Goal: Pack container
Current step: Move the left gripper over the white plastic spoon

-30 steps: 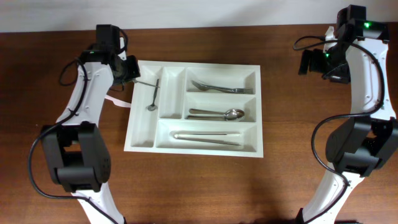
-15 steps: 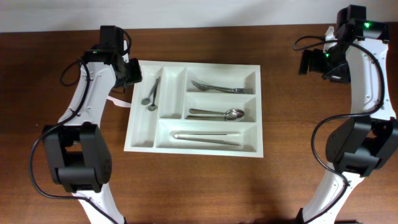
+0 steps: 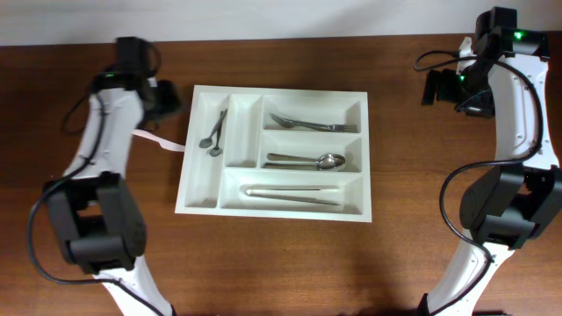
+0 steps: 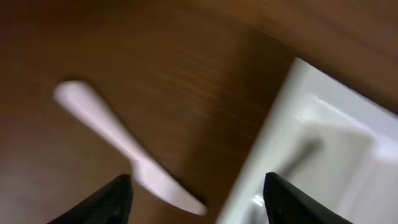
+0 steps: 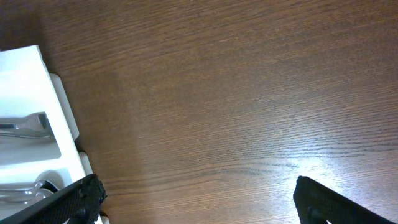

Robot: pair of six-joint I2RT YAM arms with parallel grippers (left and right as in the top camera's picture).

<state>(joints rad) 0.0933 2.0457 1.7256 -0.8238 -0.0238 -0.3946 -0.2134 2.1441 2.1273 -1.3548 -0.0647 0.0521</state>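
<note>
Overhead view showed the left gripper (image 3: 167, 98) just off the container's (image 3: 281, 90) far-left corner, above the table (image 3: 395, 254). The left wrist view, though blurred, showed its fingers spread wide and holding nothing. A pale plastic knife (image 3: 160, 140) lay on the table just outside the container's left wall, nearer the robot than the left gripper. Its long axis ran roughly crosswise to that wall, with one end close against it; contact could not be confirmed. In the left wrist view the plastic knife (image 4: 118, 146) lay slantwise ahead of the left gripper (image 4: 199, 202), with the container (image 4: 292, 118) to one side.

Inside the container, two small spoons (image 3: 213, 136) lay in the first narrow compartment. A fork (image 3: 312, 123), a spoon (image 3: 307, 161) and a long metal piece (image 3: 294, 193) each lay lengthwise in a long compartment.

The right gripper (image 3: 436, 88) hung well apart from the container's right wall, and the right wrist view showed it (image 5: 202, 199) wide open and empty.

Judgement: the left arm was far nearer the plastic knife, so it was better placed to collect it.

No brand, label or legible writing was found.
</note>
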